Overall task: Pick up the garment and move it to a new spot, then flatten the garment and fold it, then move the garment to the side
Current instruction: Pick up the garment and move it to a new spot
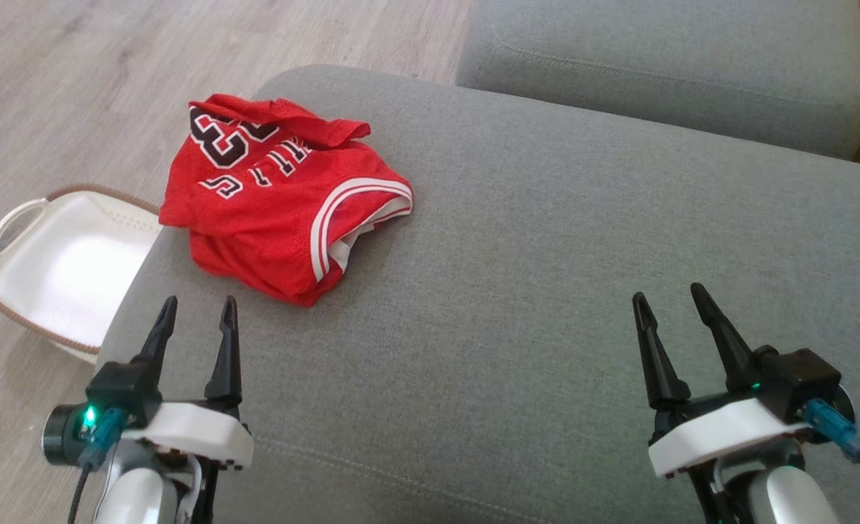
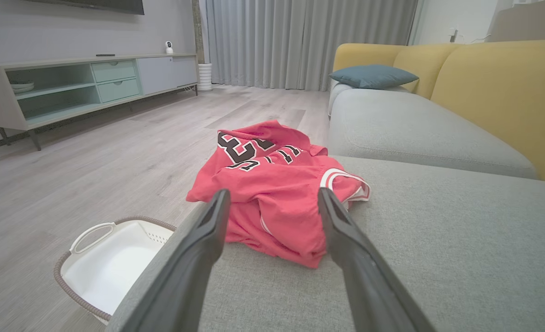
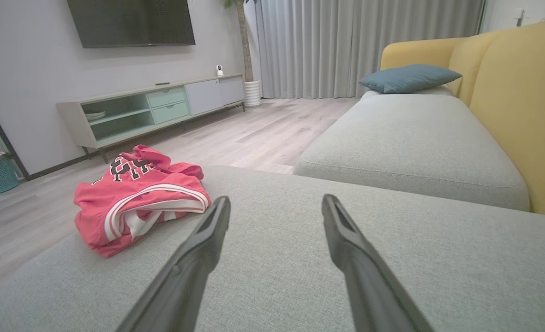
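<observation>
A red basketball jersey point(image 1: 277, 196) with white trim and black lettering lies crumpled near the left edge of the grey sofa cushion point(image 1: 546, 255); the left wrist view has the jersey point(image 2: 272, 189) straight ahead, and in the right wrist view the jersey point(image 3: 138, 198) sits off to the left. My left gripper point(image 1: 198, 307) hovers open just short of the jersey, nothing between its fingers. My right gripper point(image 1: 668, 295) is open too, over bare cushion far to the jersey's right.
A white laundry basket point(image 1: 65, 262) with a brown woven rim stands on the wood floor beside the cushion's left edge. A second grey cushion point(image 1: 663, 65) lies beyond, with the yellow sofa back point(image 3: 521, 101) and a blue pillow point(image 3: 408, 77) on the right.
</observation>
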